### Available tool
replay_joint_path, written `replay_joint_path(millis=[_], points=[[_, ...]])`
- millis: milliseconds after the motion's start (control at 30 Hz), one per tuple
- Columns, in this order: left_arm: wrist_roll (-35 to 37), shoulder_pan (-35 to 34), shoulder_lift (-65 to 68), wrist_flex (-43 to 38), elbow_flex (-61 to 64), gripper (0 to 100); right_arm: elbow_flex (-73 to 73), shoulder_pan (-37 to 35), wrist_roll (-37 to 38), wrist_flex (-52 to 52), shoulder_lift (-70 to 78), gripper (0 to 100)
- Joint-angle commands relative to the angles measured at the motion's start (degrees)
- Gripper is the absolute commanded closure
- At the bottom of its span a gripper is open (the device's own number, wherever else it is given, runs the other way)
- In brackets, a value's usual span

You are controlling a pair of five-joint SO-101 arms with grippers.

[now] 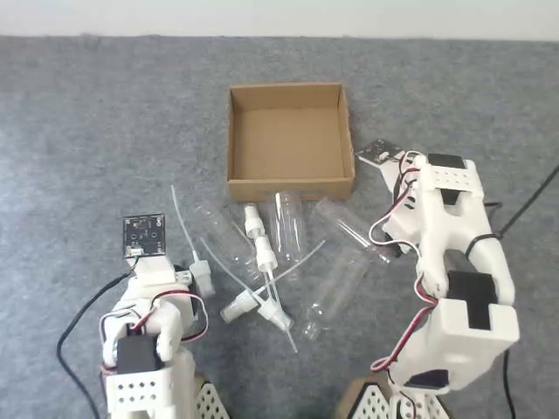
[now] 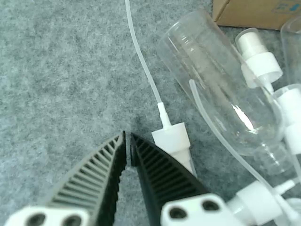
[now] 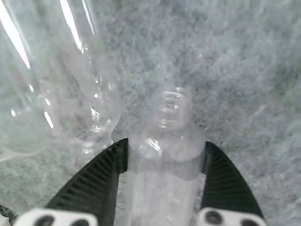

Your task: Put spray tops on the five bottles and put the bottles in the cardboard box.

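Several clear bottles lie uncapped on the grey carpet in front of the cardboard box (image 1: 288, 140). My right gripper (image 3: 164, 143) is closing on one clear bottle (image 3: 168, 122), at its shoulder, with the open neck pointing away from the fingers. A second bottle (image 3: 56, 80) lies close beside it. My left gripper (image 2: 127, 135) is shut with nothing in it, its tips on the carpet right beside a white spray top (image 2: 173, 141) whose thin tube (image 2: 141, 56) runs away from it. That spray top (image 1: 202, 278) lies at the left of the pile.
More loose spray tops (image 1: 264, 253) with long tubes lie crossed among the bottles (image 1: 336, 281) in the middle. A large bottle (image 2: 221, 89) lies close to the left gripper's spray top. The box is open and stands upright. Open carpet lies to the far left.
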Motion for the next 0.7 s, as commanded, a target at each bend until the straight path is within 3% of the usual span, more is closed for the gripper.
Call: replay_joint_path(millis=[0, 500, 667], points=[[-0.26, -0.09, -0.79, 0.26, -0.57, 99, -2.02, 1.19, 0.70, 0.22, -0.22, 87.5], [-0.26, -0.09, -0.79, 0.26, -0.57, 99, -5.01, 1.27, 0.18, 17.01, -22.11, 92.2], [-0.26, -0.09, -0.79, 0.26, -0.57, 99, -4.92, -1.71, -5.10, 20.97, -30.29, 92.3]])
